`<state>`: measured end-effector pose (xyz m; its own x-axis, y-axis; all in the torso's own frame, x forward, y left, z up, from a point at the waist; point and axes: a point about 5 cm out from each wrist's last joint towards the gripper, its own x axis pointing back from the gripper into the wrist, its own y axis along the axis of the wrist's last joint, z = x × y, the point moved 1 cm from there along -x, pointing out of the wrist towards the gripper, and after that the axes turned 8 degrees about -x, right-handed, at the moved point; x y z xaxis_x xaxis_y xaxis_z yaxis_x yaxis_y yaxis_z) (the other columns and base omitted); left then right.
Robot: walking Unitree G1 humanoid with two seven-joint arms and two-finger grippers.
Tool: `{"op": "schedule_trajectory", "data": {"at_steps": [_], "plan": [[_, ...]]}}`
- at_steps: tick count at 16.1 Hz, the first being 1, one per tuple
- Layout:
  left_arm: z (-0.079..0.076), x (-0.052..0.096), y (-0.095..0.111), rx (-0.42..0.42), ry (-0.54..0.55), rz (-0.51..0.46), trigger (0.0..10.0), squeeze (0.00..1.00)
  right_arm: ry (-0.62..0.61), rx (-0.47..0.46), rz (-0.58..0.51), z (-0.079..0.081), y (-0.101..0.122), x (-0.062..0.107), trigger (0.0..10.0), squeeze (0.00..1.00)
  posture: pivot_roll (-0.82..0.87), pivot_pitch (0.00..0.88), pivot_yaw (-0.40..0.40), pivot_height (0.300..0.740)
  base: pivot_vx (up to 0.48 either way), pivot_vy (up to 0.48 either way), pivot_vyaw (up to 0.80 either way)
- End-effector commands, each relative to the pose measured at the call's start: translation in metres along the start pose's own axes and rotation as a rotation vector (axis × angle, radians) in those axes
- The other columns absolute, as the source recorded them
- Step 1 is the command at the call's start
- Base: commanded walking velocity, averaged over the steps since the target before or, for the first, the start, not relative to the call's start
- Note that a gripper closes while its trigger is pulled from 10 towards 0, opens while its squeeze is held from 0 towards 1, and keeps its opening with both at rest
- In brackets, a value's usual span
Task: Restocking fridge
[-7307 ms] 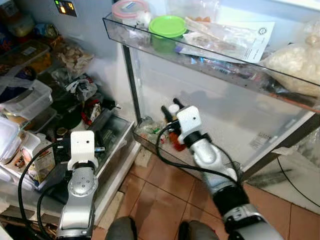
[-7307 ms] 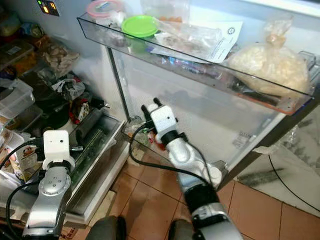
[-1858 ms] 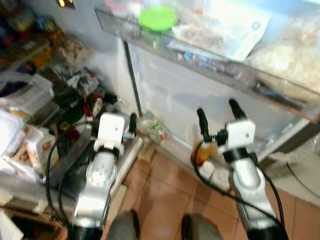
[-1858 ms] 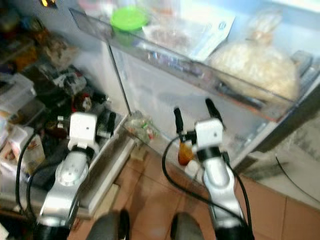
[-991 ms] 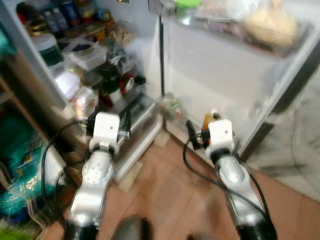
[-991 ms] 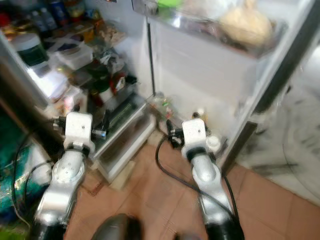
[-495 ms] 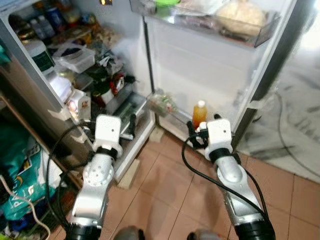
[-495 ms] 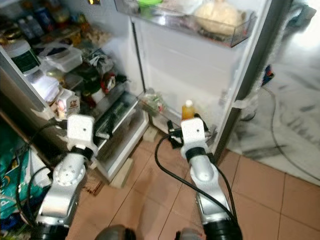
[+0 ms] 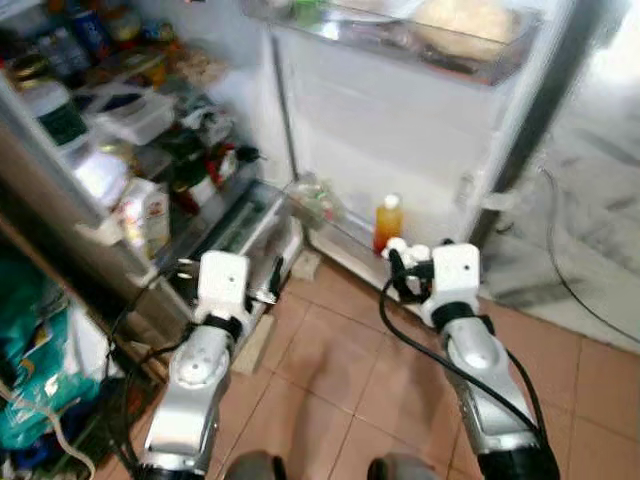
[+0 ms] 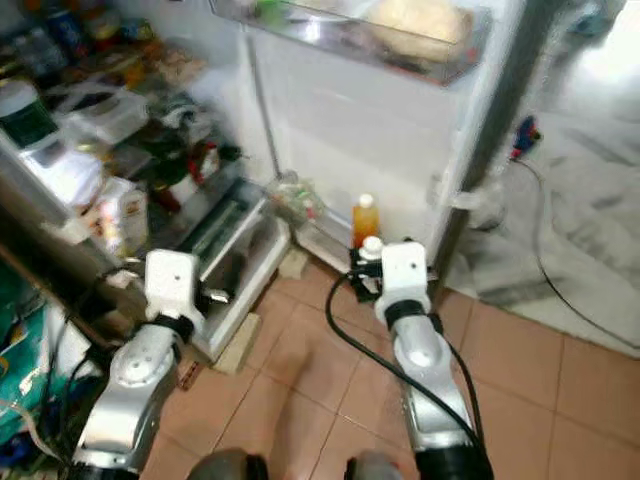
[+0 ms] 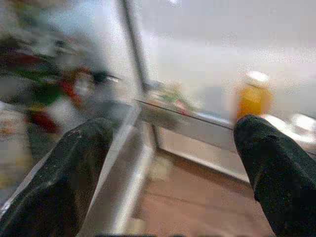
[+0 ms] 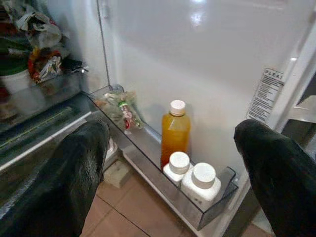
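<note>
Orange juice bottle (image 12: 175,132) stands upright in the door shelf (image 12: 148,143).

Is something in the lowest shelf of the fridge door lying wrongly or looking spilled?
Mostly tidy: the orange juice bottle and two white-capped bottles stand upright in the bottom door shelf. Only a crumpled plastic packet lies loose at its inner end. No spill shows.

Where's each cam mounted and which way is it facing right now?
Left eye, right eye: head stereo pair, looking forward and down at the open fridge, its door and the tiled floor; both silver arms show, with the left gripper and the right gripper.
Left wrist: on the left arm, looking blurred along its open fingers toward the door shelf.
Right wrist: on the right arm, looking along its open fingers at the bottle on that shelf.
Shared: all four show the bottle.
</note>
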<state>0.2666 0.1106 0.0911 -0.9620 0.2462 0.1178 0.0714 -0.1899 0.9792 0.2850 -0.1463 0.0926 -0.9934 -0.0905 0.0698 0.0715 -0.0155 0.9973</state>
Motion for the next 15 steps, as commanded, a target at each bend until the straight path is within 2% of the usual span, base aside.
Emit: {"op": "schedule_trajectory", "data": {"at_steps": [1,3,6,9,15], "plan": [[-0.005,0.001,-0.002,0.012,-0.050,0.020,10.0,0.00,0.001,-0.005,-0.002,0.000,0.003,-0.001,10.0,0.00,0.02,0.091,0.050,0.740,0.000,0.000,-0.80],[-0.012,0.004,-0.006,0.013,-0.123,0.047,10.0,0.00,-0.009,0.006,0.000,-0.004,0.003,-0.002,10.0,0.00,0.02,0.093,0.051,0.740,0.000,0.000,-0.80],[-0.011,0.005,-0.008,0.013,-0.140,0.060,10.0,0.00,-0.010,0.009,0.001,-0.004,0.002,-0.002,10.0,0.00,0.02,0.090,0.052,0.740,0.000,0.000,-0.80],[-0.018,0.008,-0.007,-0.003,-0.218,0.062,10.0,0.00,-0.011,0.000,0.004,-0.003,0.002,-0.005,10.0,0.00,0.03,0.091,0.052,0.740,0.000,0.000,-0.68],[-0.020,0.010,-0.002,-0.016,-0.238,0.034,10.0,0.00,-0.022,0.016,-0.001,-0.005,0.003,-0.006,10.0,0.00,0.03,0.103,0.056,0.740,0.000,0.000,-0.80]]}}
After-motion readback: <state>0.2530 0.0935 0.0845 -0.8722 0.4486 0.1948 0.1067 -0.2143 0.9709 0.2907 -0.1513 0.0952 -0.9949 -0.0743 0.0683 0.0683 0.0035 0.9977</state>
